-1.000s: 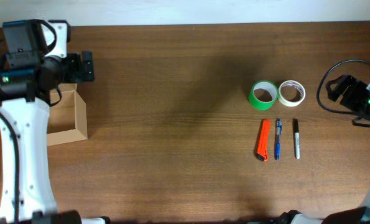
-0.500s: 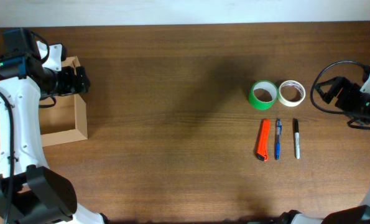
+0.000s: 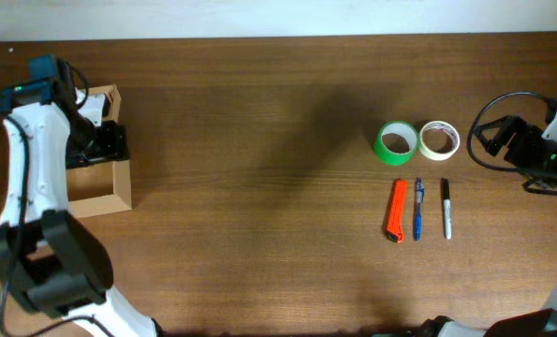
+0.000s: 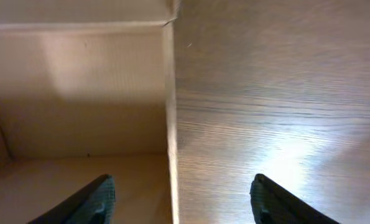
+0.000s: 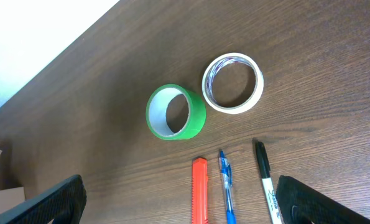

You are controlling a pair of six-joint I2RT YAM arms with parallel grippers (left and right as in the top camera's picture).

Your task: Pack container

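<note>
The open tan cardboard container (image 3: 121,178) stands at the table's far left. My left gripper (image 3: 108,142) hangs over its right side. In the left wrist view the gripper (image 4: 181,202) is open and empty. Its fingers (image 4: 96,200) straddle the container's wall (image 4: 170,112), one over the empty inside, one over the table. My right gripper (image 3: 496,139) is open and empty at the far right. The right wrist view shows it (image 5: 185,205) above a green tape roll (image 5: 175,112), a white tape roll (image 5: 232,82), an orange cutter (image 5: 199,190), a blue pen (image 5: 226,186) and a black marker (image 5: 265,177).
In the overhead view the green roll (image 3: 396,142) and white roll (image 3: 439,139) lie side by side at right. The cutter (image 3: 396,210), pen (image 3: 417,209) and marker (image 3: 446,209) lie in a row just in front of them. Bare wood lies between the container and these items.
My left arm has swung toward the table's front, bringing the gripper from the container's far corner to over its right wall. My right arm shifted slightly, then stayed still.
</note>
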